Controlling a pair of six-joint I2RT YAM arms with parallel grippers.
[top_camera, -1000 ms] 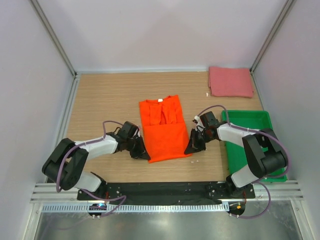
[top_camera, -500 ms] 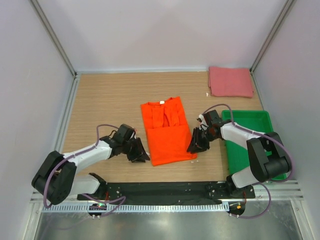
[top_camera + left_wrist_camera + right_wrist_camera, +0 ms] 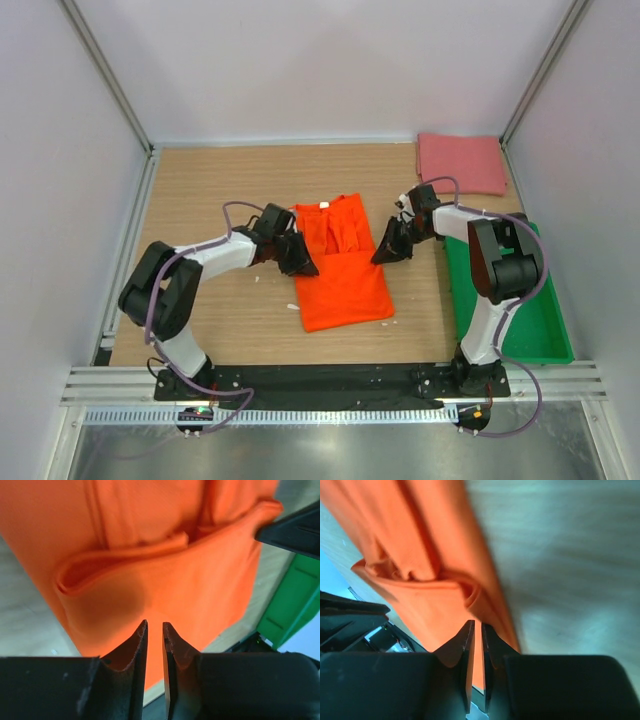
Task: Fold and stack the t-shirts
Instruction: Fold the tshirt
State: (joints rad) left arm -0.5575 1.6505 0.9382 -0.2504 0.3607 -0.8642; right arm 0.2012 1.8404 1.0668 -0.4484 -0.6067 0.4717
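The left tool (image 3: 154, 626) has its jaws drawn almost together, with only a thin slit between the tips. It sits at the left edge of the orange t-shirt (image 3: 340, 275), about halfway along its length. I cannot tell whether any cloth is caught in the slit; the wrist view suggests the tips are just over the fabric. The right tool (image 3: 475, 625) is in the same condition, nearly closed, at the rolled right edge of the same shirt, opposite the left one.

The orange t-shirt lies flat mid-table (image 3: 200, 200), collar at the far end and sleeves turned inward. A crosswise lip of cloth runs between the two tools. The pink-red t-shirt (image 3: 460, 164) lies folded in the far right corner, well apart. A green tray (image 3: 530, 335) sits along the right side.

Handling, as judged: the cloth is light and limp, has no stiffness, and will sag wherever it is unsupported. The stacked layers may slide on each other. The best hold is at the doubled side edges, pinching every layer, with both sides level. Catching only the top layer would likely pull the sleeves open.
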